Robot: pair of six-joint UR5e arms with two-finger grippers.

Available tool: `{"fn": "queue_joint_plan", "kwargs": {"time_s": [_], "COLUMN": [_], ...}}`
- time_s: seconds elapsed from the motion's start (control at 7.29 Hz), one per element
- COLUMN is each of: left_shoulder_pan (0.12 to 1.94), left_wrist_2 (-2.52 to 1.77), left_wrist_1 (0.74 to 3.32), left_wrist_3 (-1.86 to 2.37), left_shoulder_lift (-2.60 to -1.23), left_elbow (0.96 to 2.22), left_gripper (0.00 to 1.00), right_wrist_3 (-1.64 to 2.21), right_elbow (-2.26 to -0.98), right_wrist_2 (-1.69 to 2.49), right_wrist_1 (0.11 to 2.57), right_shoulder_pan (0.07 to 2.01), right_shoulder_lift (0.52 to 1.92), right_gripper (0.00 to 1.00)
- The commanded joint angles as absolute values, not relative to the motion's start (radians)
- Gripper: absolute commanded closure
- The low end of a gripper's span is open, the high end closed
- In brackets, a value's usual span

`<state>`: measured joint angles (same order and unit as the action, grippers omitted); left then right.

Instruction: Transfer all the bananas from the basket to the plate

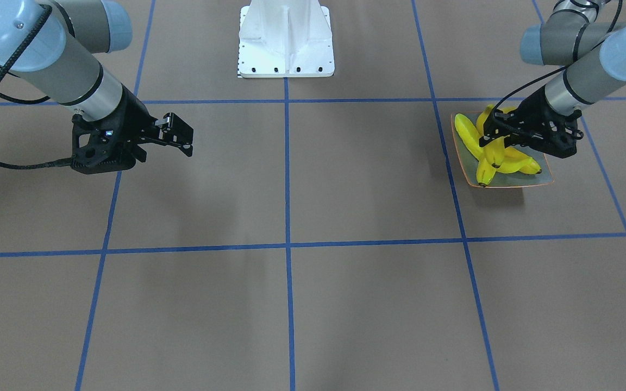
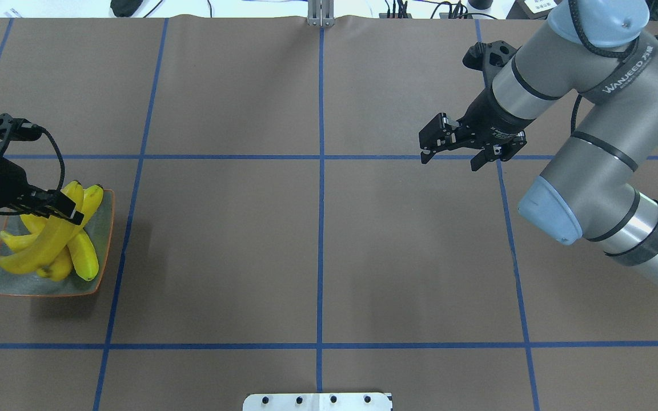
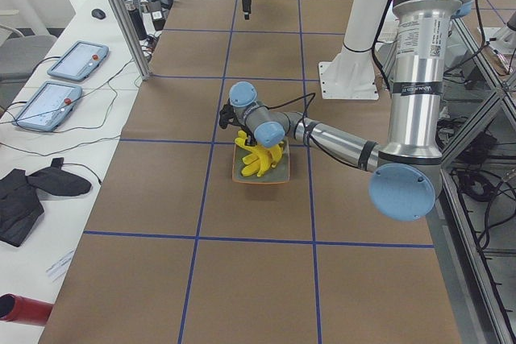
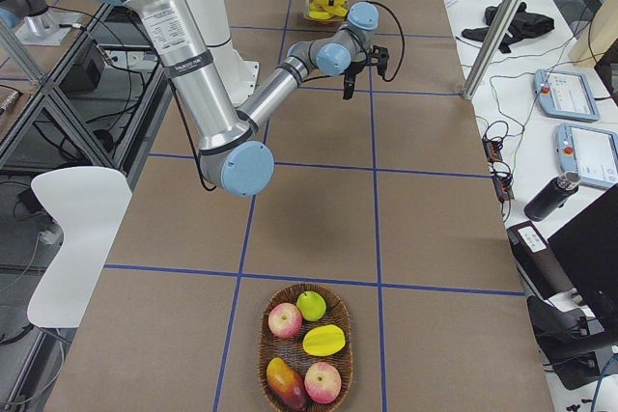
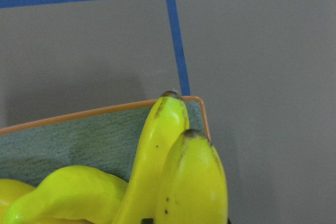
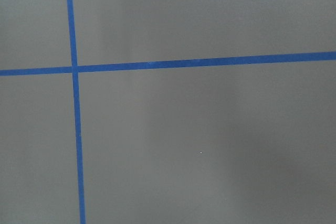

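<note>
The brown table (image 2: 317, 257) is carrying the work at its two ends. At the robot's right end the wicker basket (image 4: 348, 320) is holding apples (image 4: 285, 319) and other round fruit, with no banana showing. At the left end the square plate (image 2: 37, 287) is bearing all the bananas (image 2: 43, 248), about five, piled crosswise, some tips reaching the orange rim.

The left gripper (image 2: 69, 212) is sitting right on the topmost banana. Its fingers are against the fruit, clamping it. The right gripper (image 2: 450, 157) is hanging well apart over bare table, jaws spread, holding nothing.

Judging by this, the last banana is being set down. Doing it well likely means:
- letting the banana settle along the pile rather than across the rim;
- opening the fingers fully before moving;
- rising straight up, since a sideways drag could be rolling the stacked bananas off the shallow plate.
</note>
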<state>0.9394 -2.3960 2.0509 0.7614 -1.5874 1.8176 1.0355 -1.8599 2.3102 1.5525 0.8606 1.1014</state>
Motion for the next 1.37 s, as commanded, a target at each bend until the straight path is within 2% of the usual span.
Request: {"fn": "queue_joint_plan", "kwargs": {"time_s": [0.0, 0.14, 0.82, 1.23], "left_shoulder_pan": [0.939, 0.940, 0.954, 1.099], "left_wrist_2": [-2.398, -2.399, -2.452, -2.425], "left_wrist_1": [2.052, 2.052, 2.043, 1.929], "left_wrist_3": [0.761, 0.761, 0.761, 0.743], "left_shoulder_lift": [-1.589, -1.589, -1.620, -1.680], "left_elbow": [1.819, 1.827, 1.825, 1.813], "left_gripper": [0.15, 0.01, 0.01, 0.00], "right_wrist_3": [1.035, 1.035, 1.034, 1.026], "right_elbow": [-1.861, -1.859, -1.859, -1.871], "right_wrist_2": [2.310, 2.310, 2.309, 2.225], "right_wrist_1": [1.552, 1.552, 1.551, 1.549], "right_shoulder_pan": [0.861, 0.861, 0.861, 0.865], "right_shoulder_lift": [1.100, 1.100, 1.101, 1.118], "right_gripper": [0.00, 0.00, 0.00, 0.00]}}
